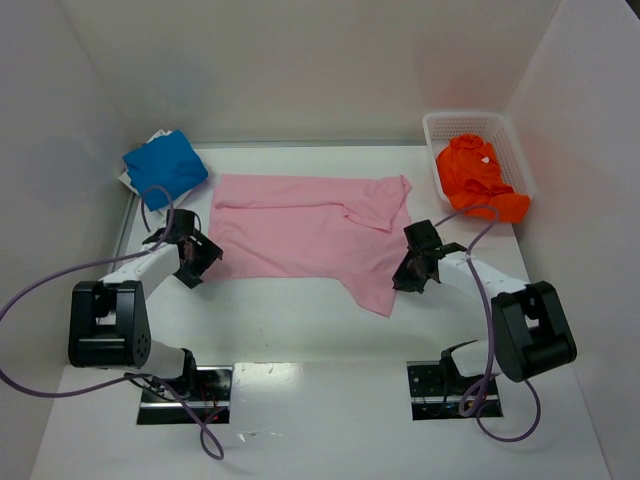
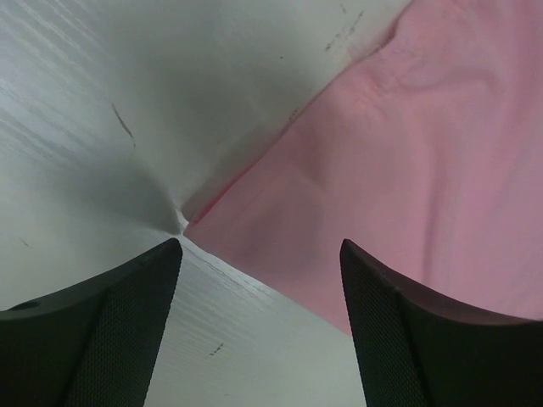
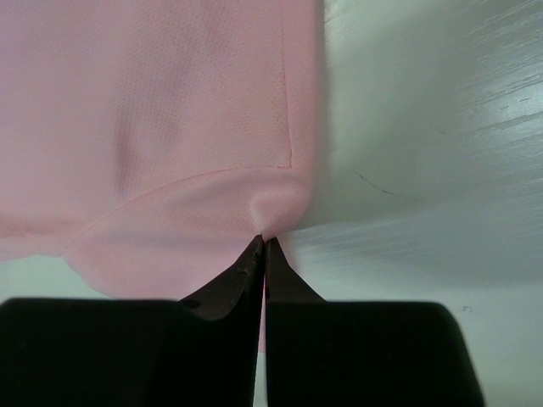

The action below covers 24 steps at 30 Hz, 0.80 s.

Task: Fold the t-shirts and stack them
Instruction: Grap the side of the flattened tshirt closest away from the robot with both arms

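Right wrist: right pincer [image 3: 263, 242] clamps pink t-shirt [image 3: 170, 110].

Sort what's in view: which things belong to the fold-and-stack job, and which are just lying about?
Job:
pink t-shirt, spread out in the middle
blue t-shirt, far left corner
orange t-shirt, inside the white mesh basket

Lying about:
the white mesh basket itself

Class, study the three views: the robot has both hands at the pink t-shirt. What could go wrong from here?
1. The right hand pinches only a small pucker at the edge of the pink t-shirt; the cloth may slip free on lifting.
2. The left hand is open, with the shirt's corner close to one finger; closing could miss it, and the fold would skew.
3. A sleeve lies flipped over the shirt and may get trapped inside the fold.
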Each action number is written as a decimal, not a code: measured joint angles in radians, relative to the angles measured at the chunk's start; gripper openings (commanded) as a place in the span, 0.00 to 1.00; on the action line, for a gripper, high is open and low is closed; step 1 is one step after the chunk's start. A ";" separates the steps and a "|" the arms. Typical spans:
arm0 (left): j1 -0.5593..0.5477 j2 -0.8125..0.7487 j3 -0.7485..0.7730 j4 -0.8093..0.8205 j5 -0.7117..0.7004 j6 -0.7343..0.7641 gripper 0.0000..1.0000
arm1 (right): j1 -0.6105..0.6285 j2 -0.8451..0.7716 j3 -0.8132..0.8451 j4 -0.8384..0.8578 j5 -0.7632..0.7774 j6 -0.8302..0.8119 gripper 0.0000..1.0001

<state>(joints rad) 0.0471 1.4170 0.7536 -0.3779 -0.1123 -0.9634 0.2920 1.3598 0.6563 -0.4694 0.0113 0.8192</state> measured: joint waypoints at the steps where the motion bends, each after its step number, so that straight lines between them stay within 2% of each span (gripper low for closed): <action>1: 0.000 0.010 -0.002 0.000 -0.003 -0.008 0.82 | 0.000 -0.002 0.000 -0.001 0.001 0.003 0.02; 7: 0.003 0.037 -0.008 0.010 -0.018 -0.021 0.76 | 0.000 -0.020 0.000 -0.015 0.002 0.026 0.02; 12: 0.008 0.037 -0.008 0.013 -0.028 -0.037 0.61 | 0.000 -0.033 0.000 -0.026 0.005 0.040 0.02; 16: 0.029 0.037 -0.008 0.013 -0.034 -0.036 0.53 | 0.000 -0.038 0.000 -0.026 0.008 0.049 0.02; 17: 0.031 0.037 -0.008 0.013 -0.036 -0.035 0.47 | 0.000 -0.038 0.000 -0.026 0.008 0.051 0.02; 20: 0.035 0.037 -0.017 0.016 -0.040 -0.034 0.39 | 0.000 -0.042 0.000 -0.027 0.009 0.056 0.02; 21: 0.035 0.037 -0.020 0.016 -0.040 -0.035 0.31 | 0.000 -0.044 0.000 -0.028 0.009 0.057 0.02; 24: 0.035 0.038 -0.025 0.016 -0.041 -0.034 0.17 | 0.000 -0.048 0.000 -0.028 0.010 0.061 0.02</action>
<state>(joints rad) 0.0826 1.4548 0.7288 -0.3622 -0.1532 -0.9974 0.2924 1.3113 0.6563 -0.4973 0.0216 0.8803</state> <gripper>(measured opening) 0.248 0.027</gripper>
